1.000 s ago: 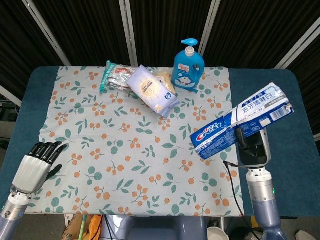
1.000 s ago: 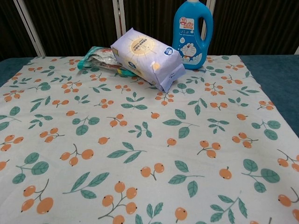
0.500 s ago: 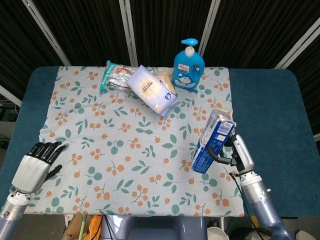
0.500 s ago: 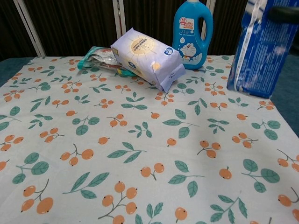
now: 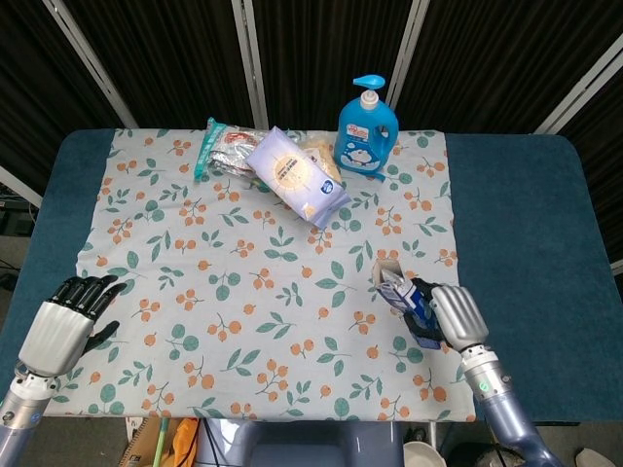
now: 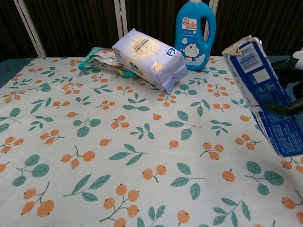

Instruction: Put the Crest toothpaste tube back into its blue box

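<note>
Right hand point(image 5: 450, 316) grips the blue box point(image 6: 265, 101), which has swung down from a raised, sideways hold a second ago to a low, tilted pose just above the floral cloth point(image 5: 195, 282) near its right edge, open flapped end up and away from the robot. Left hand point(image 5: 66, 326) hasn't budged at the near-left corner of the surface, fingers loosely apart, holding nothing. No loose toothpaste tube shows in either view, so can't tell whether it is already inside; my guess is the box is being set down, and insertion is either done or hidden.
</note>
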